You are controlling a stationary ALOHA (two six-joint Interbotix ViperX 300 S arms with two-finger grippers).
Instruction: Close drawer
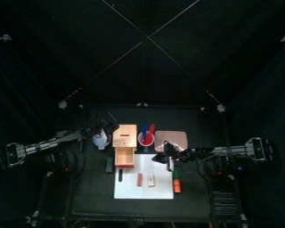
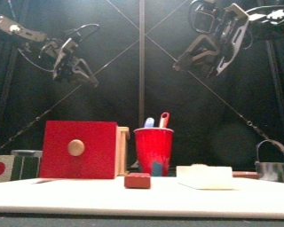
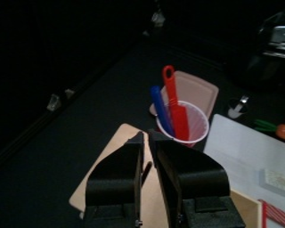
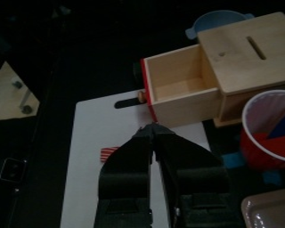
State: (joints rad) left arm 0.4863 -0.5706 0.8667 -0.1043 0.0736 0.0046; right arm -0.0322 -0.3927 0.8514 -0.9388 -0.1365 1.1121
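1. Right pincer (image 4: 146, 134): the jaws meet at the tips with nothing between them. It hangs above the white sheet (image 4: 103, 142), pointing toward the drawer (image 4: 181, 85) and clear of it.
2. Left pincer (image 3: 148, 169): only a thin slit shows between the jaws, so they stand slightly apart, and they hold nothing. In the front view it hangs high on the left (image 2: 71, 64), well above everything on the tabletop (image 2: 227, 199).
3. Drawer: it is pulled out of the box (image 4: 246, 53), and its tan inside is open to view and looks empty. Its front panel is red with a tan knob (image 2: 79, 149). In the top view the drawer (image 1: 124, 158) sticks out from the box toward the tabletop's front edge, reaching to the sheet's far edge.
4. Box: light tan wood with a slot in the top. It stands left of centre on the tabletop.
5. Red cup (image 4: 270, 129): it stands upright just beside the box, on the right arm's side. It holds a red utensil (image 3: 169, 85) and a blue utensil (image 3: 160, 105), both standing on end.
6. Board (image 3: 202, 89): pinkish and flat, it lies behind the cup as the left wrist sees it.
7. Sheet: it lies flat near the tabletop's front edge. Small items rest on it, including a dark red block (image 2: 138, 181) and a pale block (image 2: 204, 176); I cannot tell what these are.
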